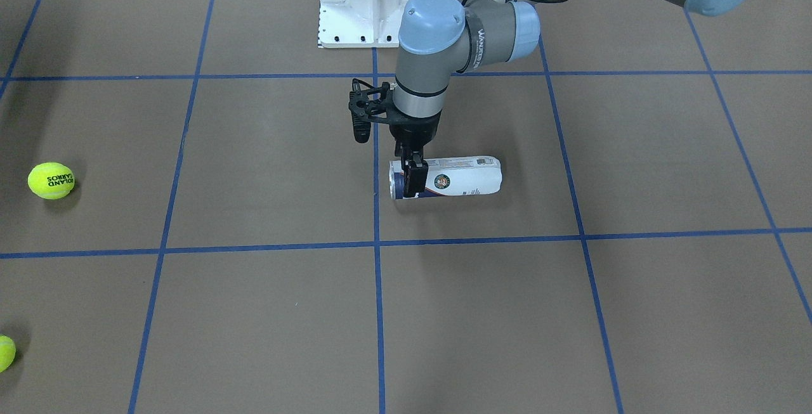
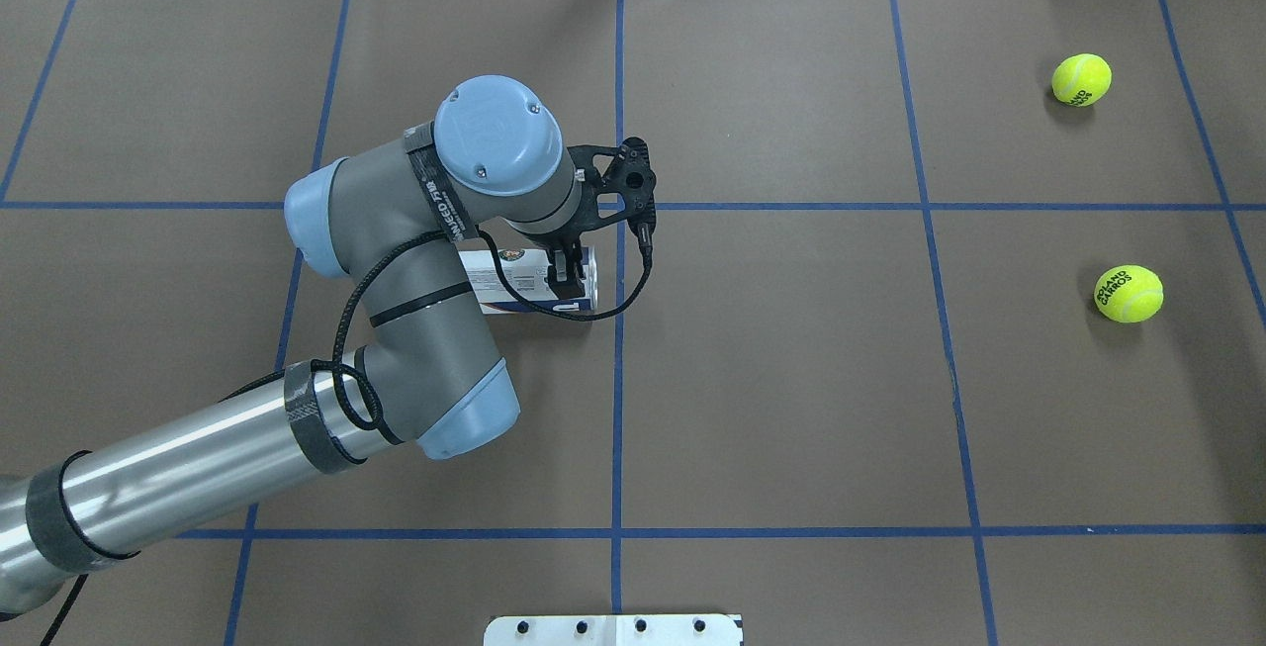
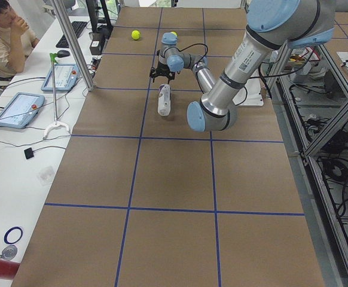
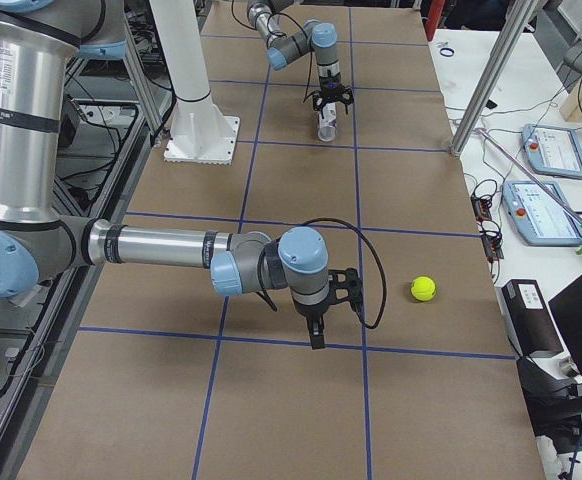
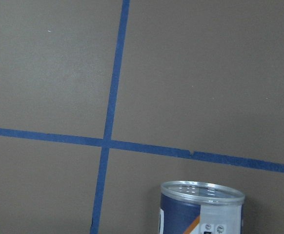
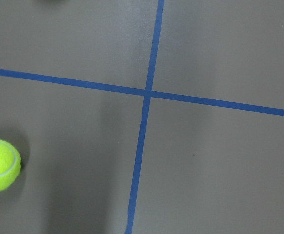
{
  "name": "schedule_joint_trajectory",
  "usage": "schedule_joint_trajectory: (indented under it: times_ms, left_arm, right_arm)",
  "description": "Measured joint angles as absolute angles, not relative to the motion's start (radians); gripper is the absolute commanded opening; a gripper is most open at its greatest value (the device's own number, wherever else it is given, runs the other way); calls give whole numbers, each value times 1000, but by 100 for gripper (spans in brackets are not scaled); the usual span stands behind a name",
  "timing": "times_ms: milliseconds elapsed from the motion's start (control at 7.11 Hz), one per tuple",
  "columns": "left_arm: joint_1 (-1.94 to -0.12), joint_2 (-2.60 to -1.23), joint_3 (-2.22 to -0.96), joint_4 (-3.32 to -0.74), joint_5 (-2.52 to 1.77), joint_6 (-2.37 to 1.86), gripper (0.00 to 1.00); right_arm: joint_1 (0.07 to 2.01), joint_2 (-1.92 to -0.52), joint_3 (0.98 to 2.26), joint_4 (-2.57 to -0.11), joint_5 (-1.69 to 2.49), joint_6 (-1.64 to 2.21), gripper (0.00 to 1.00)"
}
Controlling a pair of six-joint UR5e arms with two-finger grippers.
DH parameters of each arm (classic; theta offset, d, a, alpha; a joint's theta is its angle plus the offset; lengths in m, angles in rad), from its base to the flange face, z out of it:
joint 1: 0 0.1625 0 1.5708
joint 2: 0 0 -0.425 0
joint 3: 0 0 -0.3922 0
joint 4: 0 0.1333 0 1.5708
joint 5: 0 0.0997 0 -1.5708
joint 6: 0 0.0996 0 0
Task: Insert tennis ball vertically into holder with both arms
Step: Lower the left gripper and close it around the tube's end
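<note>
Over the middle of the table (image 2: 791, 379), the left arm (image 2: 396, 329) reaches in from the robot's left and lowers the left end effector (image 1: 413, 186) toward the holder (image 1: 466, 178), which lies on its side. The black fingers are open above the holder just behind its silver rim (image 5: 202, 191), one on the robot's side and one on the operators' side. They do not press the plastic.

Most of the holder, with its label and round emblem, stretches away to the left of this end effector. The open rim points to its right, just beside a blue tape line (image 1: 376, 274). Behind the end effector, toward the robot, stands the white pedestal base (image 1: 355, 2).

Well apart to the right of the left end effector lies a tennis ball (image 2: 1128, 293). A second tennis ball (image 2: 1081, 79) lies farther toward the operators.

Farther right again, seen only from the table's end, the right arm (image 4: 161, 245) holds the right end effector (image 4: 316, 338) pointing down above the table. How far it is open cannot be told. A tennis ball shows near it, toward the operators.
</note>
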State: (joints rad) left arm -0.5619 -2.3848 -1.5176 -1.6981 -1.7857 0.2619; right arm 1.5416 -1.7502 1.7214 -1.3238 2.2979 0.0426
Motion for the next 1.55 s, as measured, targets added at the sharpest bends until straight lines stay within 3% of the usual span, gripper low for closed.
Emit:
schedule_joint_trajectory:
  times_ms: [1548]
  left_arm:
    - [-504,-2400,-1417,-1714,-1729,261,98]
  right_arm:
    - [1542,-1750,1721,-1324,2298,43,99]
